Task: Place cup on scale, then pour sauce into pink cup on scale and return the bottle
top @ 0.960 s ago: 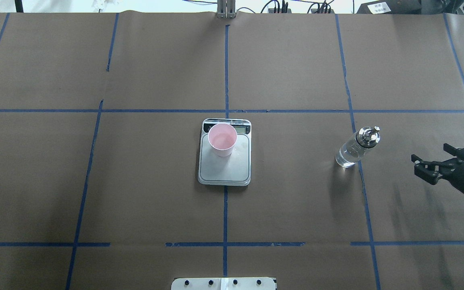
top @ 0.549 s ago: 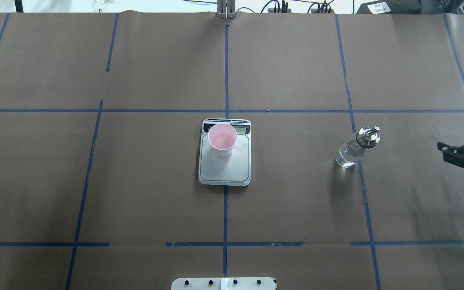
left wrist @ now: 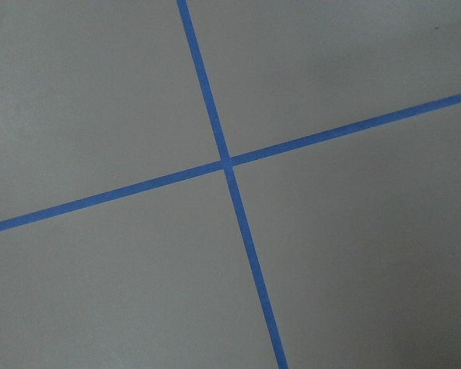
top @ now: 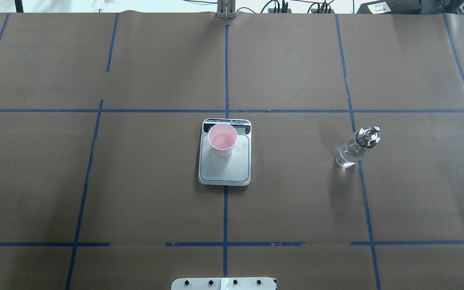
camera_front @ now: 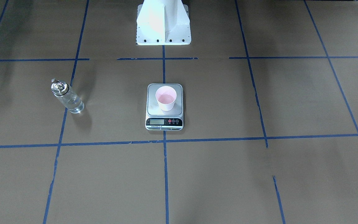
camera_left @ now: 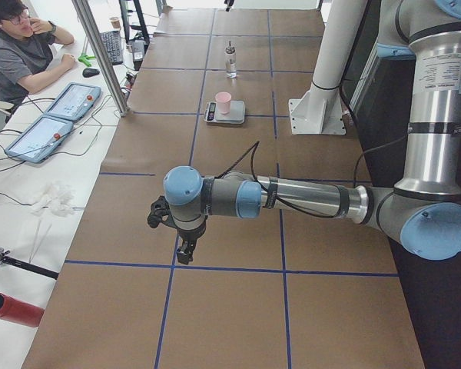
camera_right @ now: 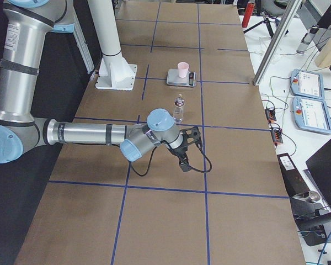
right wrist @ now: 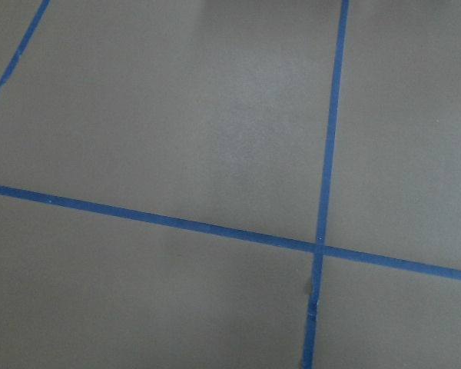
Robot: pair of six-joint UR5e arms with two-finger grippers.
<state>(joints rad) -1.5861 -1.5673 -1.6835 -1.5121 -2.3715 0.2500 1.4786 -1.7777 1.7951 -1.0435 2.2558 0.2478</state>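
You are finding nothing legible: the scale [camera_front: 164,122] is showing a display too small to read

- The cup [top: 222,139] stands on the scale [top: 224,171], at its display end, away from the robot
- The scale lies mid-table [top: 296,209], straight before the robot's base [camera_front: 163,25]
- The bottle [top: 353,150] stands well apart, on the scale's right as the robot sees it

You're looking at matt brown paper [top: 296,201] over the table, crossed by smooth blue tape [top: 226,72]. Your scale [camera_front: 179,107] is dull brushed metal on top, glossy black plastic in front. The cup [camera_front: 166,99] looks matt; the bottle [camera_front: 69,100] is clear glass, shiny metal at its top.
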